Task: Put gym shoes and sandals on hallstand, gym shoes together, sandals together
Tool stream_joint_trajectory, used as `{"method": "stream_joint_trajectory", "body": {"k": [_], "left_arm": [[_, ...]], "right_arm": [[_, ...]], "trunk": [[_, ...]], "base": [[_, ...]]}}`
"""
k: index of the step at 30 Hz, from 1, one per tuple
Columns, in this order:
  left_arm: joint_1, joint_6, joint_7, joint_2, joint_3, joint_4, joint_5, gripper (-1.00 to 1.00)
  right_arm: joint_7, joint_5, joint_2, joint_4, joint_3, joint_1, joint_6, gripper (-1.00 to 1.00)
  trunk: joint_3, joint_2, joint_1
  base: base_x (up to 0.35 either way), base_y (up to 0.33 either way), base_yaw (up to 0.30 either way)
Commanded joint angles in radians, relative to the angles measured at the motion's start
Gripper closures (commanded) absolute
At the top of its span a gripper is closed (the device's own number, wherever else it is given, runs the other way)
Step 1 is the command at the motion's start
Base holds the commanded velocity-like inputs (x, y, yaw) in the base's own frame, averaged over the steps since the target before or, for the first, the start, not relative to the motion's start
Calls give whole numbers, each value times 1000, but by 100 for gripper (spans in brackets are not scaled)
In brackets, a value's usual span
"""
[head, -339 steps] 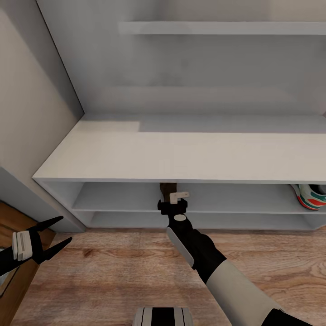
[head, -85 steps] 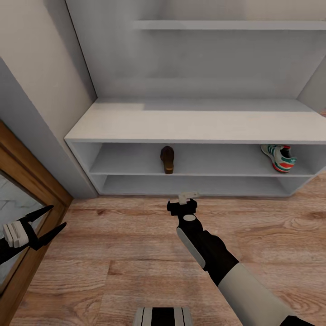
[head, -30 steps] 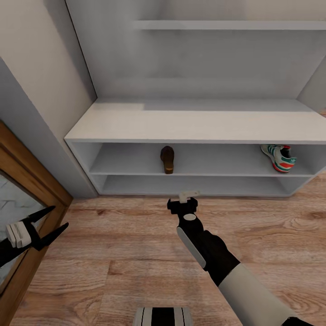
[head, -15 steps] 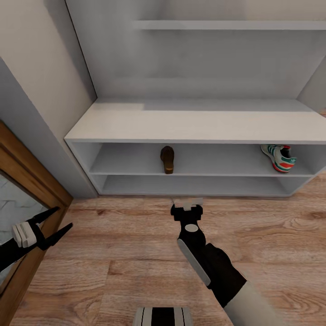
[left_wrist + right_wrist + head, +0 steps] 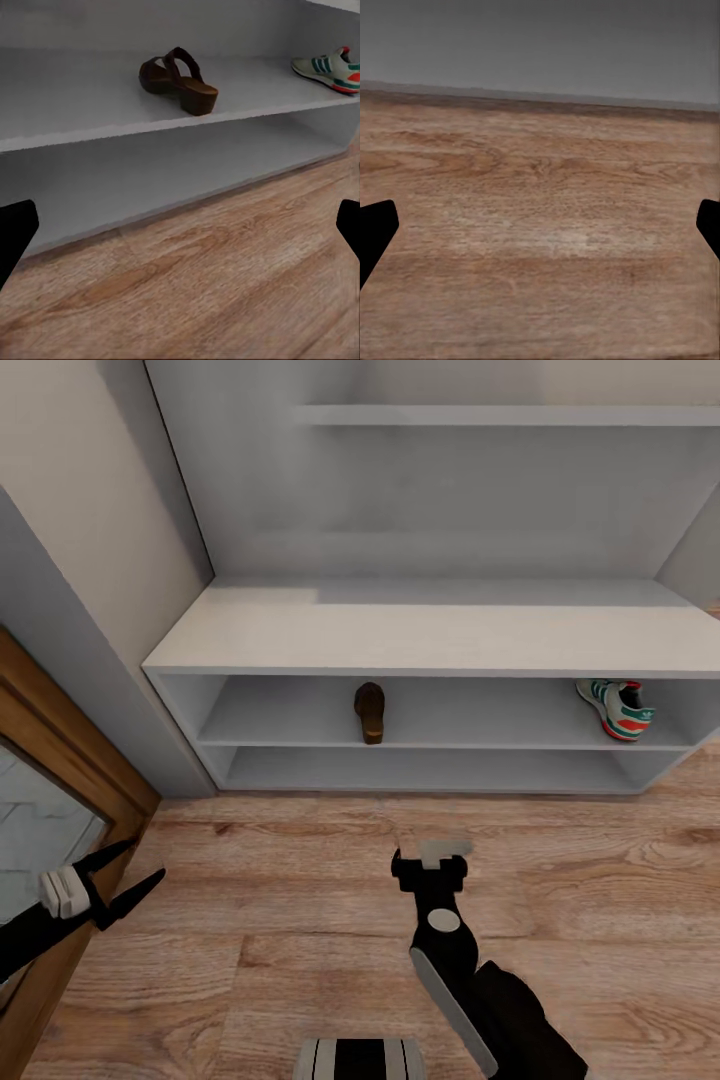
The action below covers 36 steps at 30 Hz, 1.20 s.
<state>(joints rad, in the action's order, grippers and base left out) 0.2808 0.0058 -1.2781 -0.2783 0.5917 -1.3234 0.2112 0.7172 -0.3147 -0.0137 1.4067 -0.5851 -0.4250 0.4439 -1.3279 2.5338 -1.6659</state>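
At the left edge of the head view, the left gripper (image 5: 125,875) hovers low beside a wooden door frame (image 5: 60,725), its black fingers spread apart and holding nothing. The pale grey hallstand (image 5: 430,640) spans the wall ahead. On its upper open shelf, left of centre, one brown sandal (image 5: 370,711) stands with its long axis running front to back, heel block toward the corridor. It looks light and stiff-soled; the wide strap seems the likeliest place to grip. Below centre, the right gripper (image 5: 432,852) hangs over bare corridor floor (image 5: 250,920), fingers apart and empty. At the shelf's right end sits one gym shoe (image 5: 617,709), long axis angled, orange heel toward the front. It appears light and soft-sided, best pinched at the collar.
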Motion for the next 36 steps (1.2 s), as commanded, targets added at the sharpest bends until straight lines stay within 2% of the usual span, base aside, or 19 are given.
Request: {"method": "stream_joint_trajectory", "body": {"k": [1,2,3,5,12,18,23,25,28,30,31,32,33,35,36], "left_arm": [[-1,1,0,0,0,17,-10,-100],[-2,1,4,0,0,34,-24,-100],[-2,1,4,0,0,34,-24,-100],[-4,0,12,0,0,67,-54,-100],[-7,-3,23,0,1,131,-101,-100],[-7,-6,32,1,1,160,-113,-100],[-8,-10,58,3,1,182,-119,-100],[-10,-12,91,9,1,194,-122,-100],[-12,-13,113,12,1,199,-123,-100],[-16,-14,163,21,0,206,-128,-100],[-16,-14,163,21,0,206,-128,-100],[-18,-15,189,26,-1,208,-132,-100],[-18,-15,189,26,-1,208,-132,-100],[-22,-16,240,36,-3,211,-148,-100],[-22,-16,240,36,-3,211,-148,-100]], "right_arm": [[9,-5,3,14,0,24,3,-100],[10,-4,6,27,1,46,1,-100],[10,-4,6,27,1,46,1,-100],[12,-2,10,51,2,82,-1,-100],[15,-1,19,83,7,146,-4,-100],[15,0,22,92,7,176,-8,-100],[15,0,24,96,8,207,-46,-100],[16,1,25,97,8,231,-91,-100],[17,1,25,97,8,243,-115,-100],[18,2,25,98,8,266,-158,-100],[18,2,25,98,8,266,-158,-100],[18,3,25,97,8,276,-175,-100],[18,3,25,97,8,276,-175,-100],[18,6,26,96,8,290,-201,-100],[18,6,26,96,8,290,-201,-100]], "trunk": [[-1,0,0],[-1,0,0],[-1,0,0],[-1,0,0],[-1,0,0],[-1,0,0],[-1,0,0],[-1,0,0],[-1,0,0],[-1,0,0],[-1,0,0],[-1,0,0],[-1,0,0],[-1,0,0],[-1,0,0]], "base": [[0,0,0],[0,0,0],[0,0,0],[0,0,0],[0,0,0],[0,0,0],[0,0,0],[0,0,0],[0,0,0],[0,0,0],[0,0,0],[0,0,0],[0,0,0],[0,0,0],[0,0,0]]}}
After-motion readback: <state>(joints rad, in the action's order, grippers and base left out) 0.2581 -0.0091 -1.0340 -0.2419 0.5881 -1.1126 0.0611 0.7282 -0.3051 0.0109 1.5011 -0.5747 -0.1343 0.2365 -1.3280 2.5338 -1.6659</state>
